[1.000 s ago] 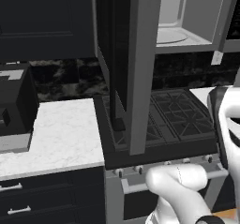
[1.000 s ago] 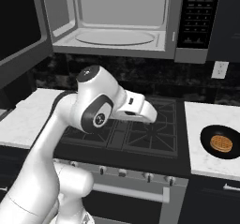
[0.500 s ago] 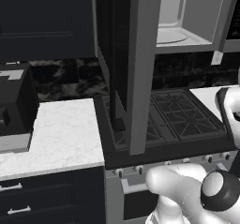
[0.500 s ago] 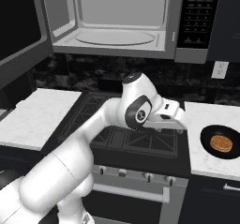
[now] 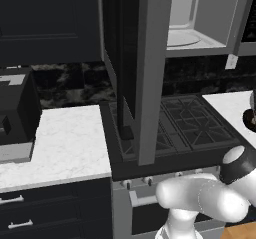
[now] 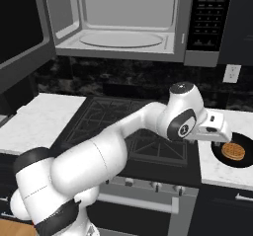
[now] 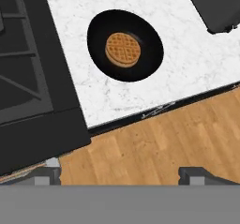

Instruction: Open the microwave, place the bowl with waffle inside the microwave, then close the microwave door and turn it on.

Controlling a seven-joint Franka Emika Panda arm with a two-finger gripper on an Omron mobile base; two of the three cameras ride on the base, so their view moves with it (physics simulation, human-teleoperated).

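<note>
The microwave (image 6: 123, 25) sits high with the microwave door (image 5: 132, 68) swung wide, so its inside is ready. The bowl (image 7: 125, 45) with the waffle (image 7: 123, 49) waits on the white counter (image 7: 187, 63), at about 12 o'clock in the hand view. The jaws (image 7: 124, 174) are wide and hold nothing, ready to come down for the bowl.

No text, label, brand or number can be read. The microwave (image 6: 123, 22) has a control panel (image 6: 205, 18) at its right edge, with rows of small pale marks on the buttons, too small and blurred to make out. Nothing else carries lettering.
</note>
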